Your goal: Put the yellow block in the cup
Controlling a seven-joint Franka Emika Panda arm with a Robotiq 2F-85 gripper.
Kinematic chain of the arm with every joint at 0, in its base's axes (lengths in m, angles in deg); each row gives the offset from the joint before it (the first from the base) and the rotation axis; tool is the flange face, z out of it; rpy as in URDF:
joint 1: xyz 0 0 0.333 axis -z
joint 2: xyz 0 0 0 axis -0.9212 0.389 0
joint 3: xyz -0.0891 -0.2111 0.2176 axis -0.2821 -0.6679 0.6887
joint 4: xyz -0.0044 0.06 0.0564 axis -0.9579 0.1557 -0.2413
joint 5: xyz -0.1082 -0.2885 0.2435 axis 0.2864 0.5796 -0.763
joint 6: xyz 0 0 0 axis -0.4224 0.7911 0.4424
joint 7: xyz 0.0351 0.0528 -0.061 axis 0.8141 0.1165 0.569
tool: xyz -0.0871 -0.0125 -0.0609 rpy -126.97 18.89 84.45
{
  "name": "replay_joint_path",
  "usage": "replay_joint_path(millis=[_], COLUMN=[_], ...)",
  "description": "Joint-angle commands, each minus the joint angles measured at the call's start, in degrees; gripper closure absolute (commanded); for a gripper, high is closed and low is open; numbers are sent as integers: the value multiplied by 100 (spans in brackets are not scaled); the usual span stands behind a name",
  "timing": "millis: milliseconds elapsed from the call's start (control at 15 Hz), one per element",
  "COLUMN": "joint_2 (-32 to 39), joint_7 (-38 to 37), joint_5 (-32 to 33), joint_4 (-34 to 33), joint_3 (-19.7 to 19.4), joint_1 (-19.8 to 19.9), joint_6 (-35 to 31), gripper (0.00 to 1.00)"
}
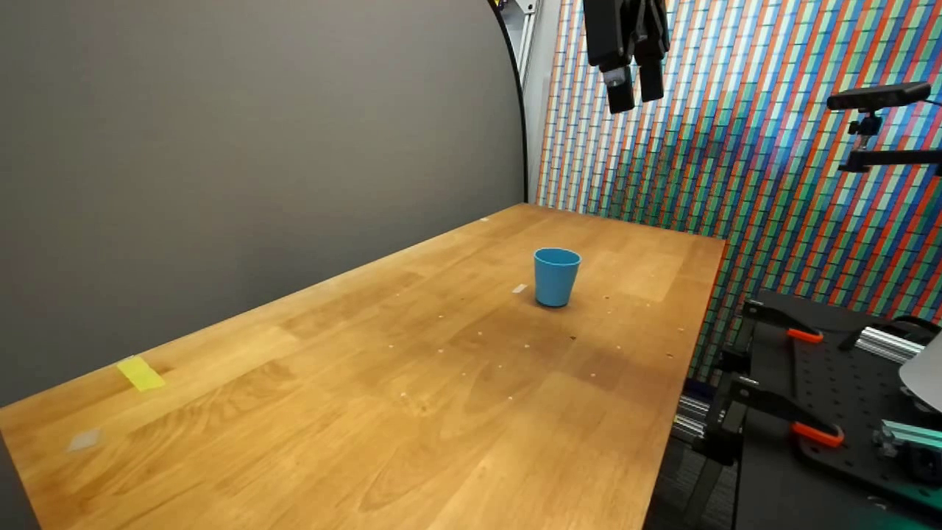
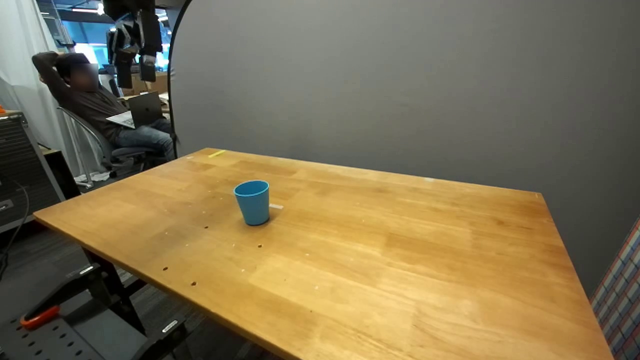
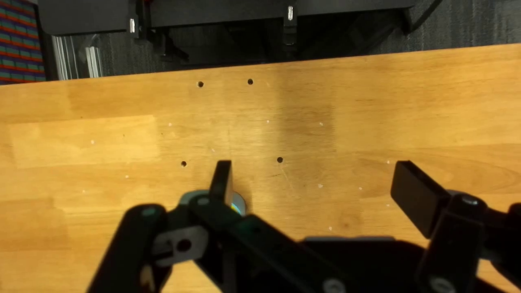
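Note:
The blue cup [image 1: 556, 280] stands upright on the wooden table, also in an exterior view [image 2: 253, 204]. In the wrist view the cup [image 3: 239, 201] is mostly hidden behind a finger. A small bit of yellow, seemingly the yellow block [image 3: 234, 209], shows inside the cup; the rest of it is hidden. The block does not show in the exterior views. My gripper [image 3: 315, 187] is open with nothing between its fingers. It hangs high above the table, as both exterior views show [image 1: 636, 92] [image 2: 136, 75].
The wooden table [image 1: 331, 419] has a flat yellow tape patch [image 1: 141, 373] near its edge. Black clamps with orange handles [image 1: 817, 434] sit on the dark stand beside the table. A grey screen [image 2: 375, 90] stands behind the table. A person [image 2: 95, 105] sits beyond it.

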Motion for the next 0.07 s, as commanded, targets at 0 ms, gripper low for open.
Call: replay_joint_path(millis=[0], joint_2=[0], joint_7=[21], joint_5=[-9], joint_4=[-7], joint_3=[52], joint_1=[56], joint_6=[11], gripper=[0])
